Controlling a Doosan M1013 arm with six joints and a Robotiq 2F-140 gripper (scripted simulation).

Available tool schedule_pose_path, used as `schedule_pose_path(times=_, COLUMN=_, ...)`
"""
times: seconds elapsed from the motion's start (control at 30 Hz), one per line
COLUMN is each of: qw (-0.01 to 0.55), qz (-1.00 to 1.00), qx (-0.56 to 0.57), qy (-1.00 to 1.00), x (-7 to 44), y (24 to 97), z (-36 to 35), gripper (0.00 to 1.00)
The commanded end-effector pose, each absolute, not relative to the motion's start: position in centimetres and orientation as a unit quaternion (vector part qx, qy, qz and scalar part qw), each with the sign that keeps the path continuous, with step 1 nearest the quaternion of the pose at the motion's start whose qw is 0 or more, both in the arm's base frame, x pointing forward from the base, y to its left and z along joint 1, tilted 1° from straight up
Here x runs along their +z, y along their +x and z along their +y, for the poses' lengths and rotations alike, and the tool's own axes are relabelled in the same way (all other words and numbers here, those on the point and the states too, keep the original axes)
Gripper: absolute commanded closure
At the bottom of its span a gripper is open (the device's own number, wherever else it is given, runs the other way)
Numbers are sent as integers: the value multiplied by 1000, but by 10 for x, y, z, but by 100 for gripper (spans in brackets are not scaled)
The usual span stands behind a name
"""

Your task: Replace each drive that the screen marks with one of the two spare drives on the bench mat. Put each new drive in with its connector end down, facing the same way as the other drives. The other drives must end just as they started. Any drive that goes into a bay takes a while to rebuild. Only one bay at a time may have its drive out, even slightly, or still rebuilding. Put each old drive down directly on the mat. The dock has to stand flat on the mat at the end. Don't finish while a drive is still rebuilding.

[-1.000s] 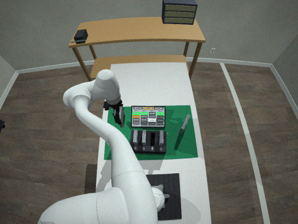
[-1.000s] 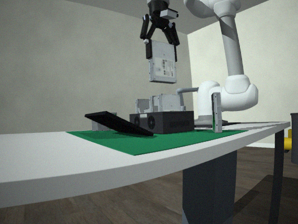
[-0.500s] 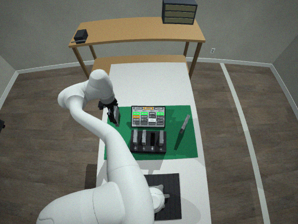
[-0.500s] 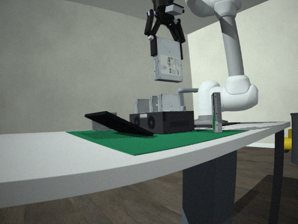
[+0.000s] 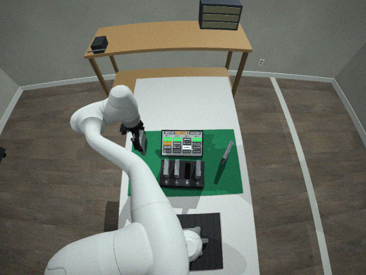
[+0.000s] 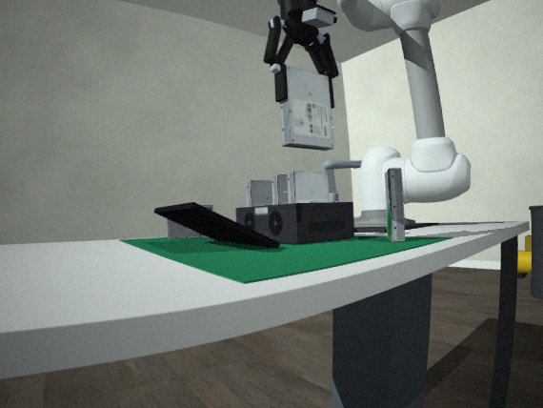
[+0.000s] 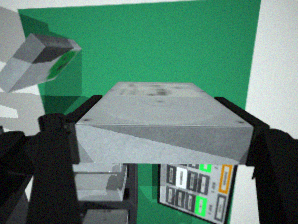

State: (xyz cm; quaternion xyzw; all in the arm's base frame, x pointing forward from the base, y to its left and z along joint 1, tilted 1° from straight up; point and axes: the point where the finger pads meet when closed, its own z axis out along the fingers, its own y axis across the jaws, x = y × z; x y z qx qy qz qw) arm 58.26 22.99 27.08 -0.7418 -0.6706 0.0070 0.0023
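Exterior view: I am carrying the pulled grey metal drive (image 6: 307, 112), clamped in the black tool (image 6: 303, 71), above the green mat (image 6: 286, 259); next, lowering it upright there.

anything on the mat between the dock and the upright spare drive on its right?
Nothing: in the top view only bare green bench mat lies between the black four-bay dock and the upright grey spare drive.

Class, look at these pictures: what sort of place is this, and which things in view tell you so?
Probably a workshop or lab bench for servicing storage drives. A dock of upright drives stands on a green mat beside a status screen, and the gripper holds a drive above the bench.
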Motion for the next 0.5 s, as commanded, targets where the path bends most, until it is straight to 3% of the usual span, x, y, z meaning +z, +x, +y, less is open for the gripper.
schedule_pose_path(times=0.0, qw=2, qz=-671, qx=6, qy=-742, x=271, y=583, z=230, gripper=90)
schedule_pose_path(times=0.47, qw=2, qz=-671, qx=6, qy=-742, x=260, y=583, z=230, gripper=90)
